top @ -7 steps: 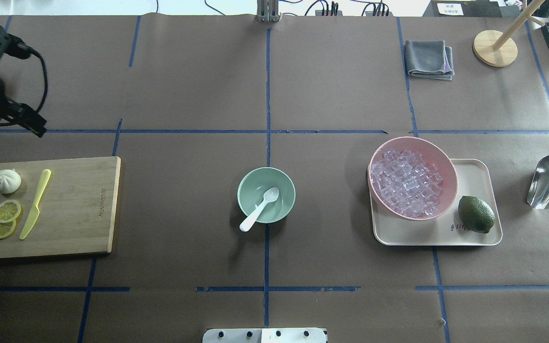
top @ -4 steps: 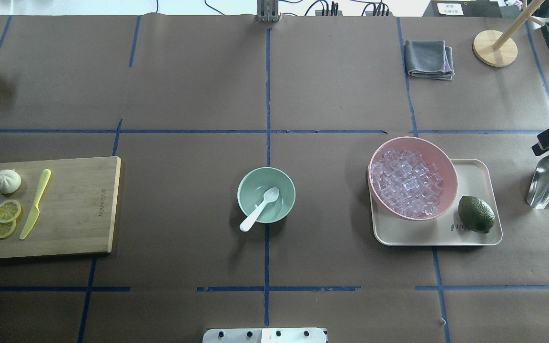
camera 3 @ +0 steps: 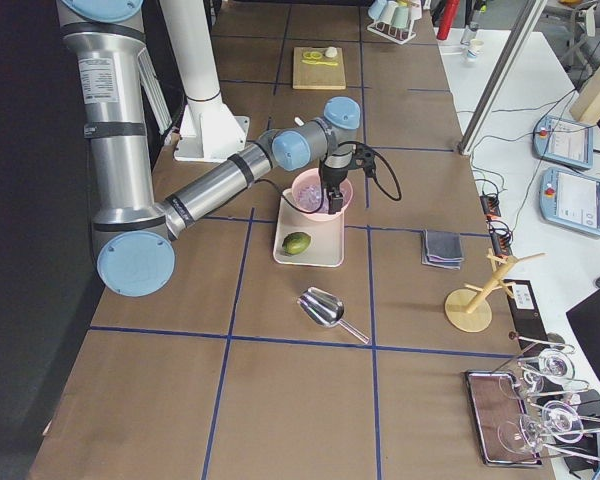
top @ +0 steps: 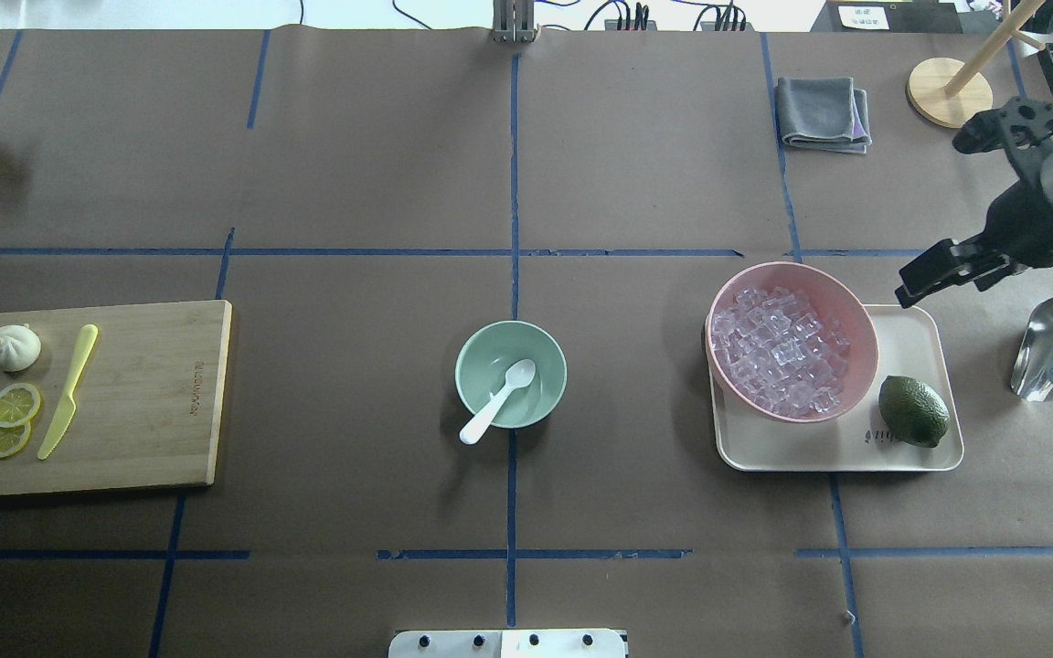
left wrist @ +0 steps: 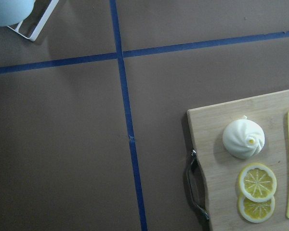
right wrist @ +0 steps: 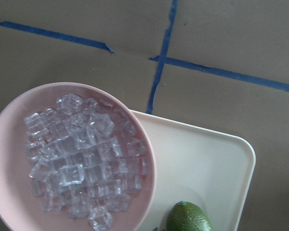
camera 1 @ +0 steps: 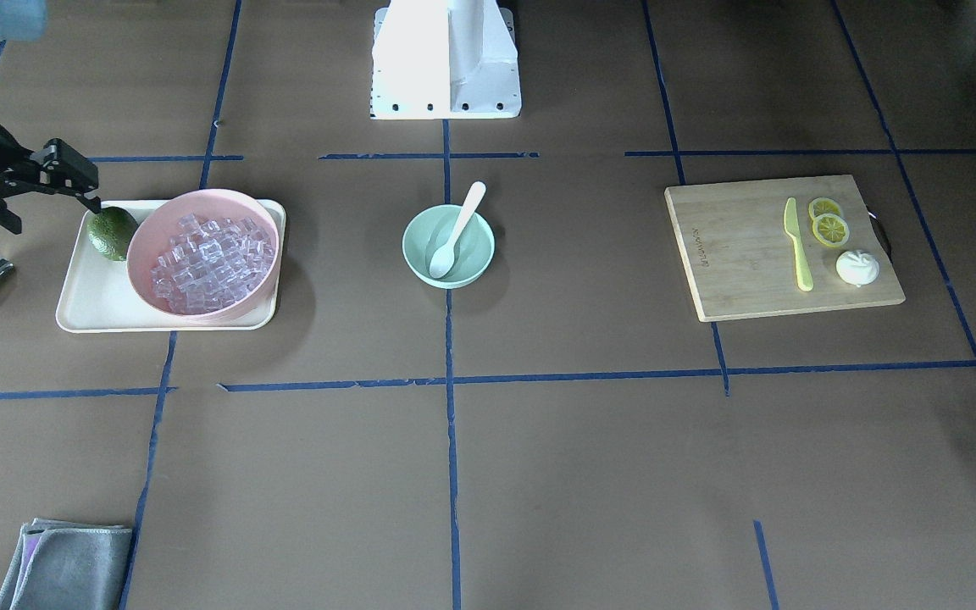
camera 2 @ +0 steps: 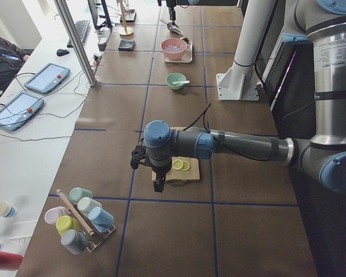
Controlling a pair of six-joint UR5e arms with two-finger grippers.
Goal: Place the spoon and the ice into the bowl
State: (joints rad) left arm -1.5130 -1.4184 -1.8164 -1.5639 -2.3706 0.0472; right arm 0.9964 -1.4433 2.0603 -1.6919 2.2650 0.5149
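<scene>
The white spoon [top: 499,399] lies in the mint-green bowl [top: 481,352] at the table's middle, scoop inside and handle over the near rim; both also show in the front view, spoon [camera 1: 454,229] and bowl [camera 1: 471,258]. The ice [top: 778,352] fills a pink bowl [top: 860,320] on a cream tray [top: 910,347]; the right wrist view looks down on the ice [right wrist: 82,163]. My right gripper [top: 915,285] hangs in the air by the pink bowl's far right rim, and it is open. My left gripper [camera 2: 157,183] hangs near the cutting board's end; it is open.
A metal scoop [top: 1043,352] lies right of the tray, partly under my right arm. A dark green fruit [top: 913,410] sits on the tray. A cutting board [top: 152,402] at the left holds a yellow-green knife, lemon slices and a bun. A grey cloth [top: 824,112] and a wooden stand [top: 950,91] are at the far right.
My left arm has drawn back out of the overhead view at the left. My right arm has come in from the right edge toward the pink bowl. Spoon, bowl and ice have not moved.
</scene>
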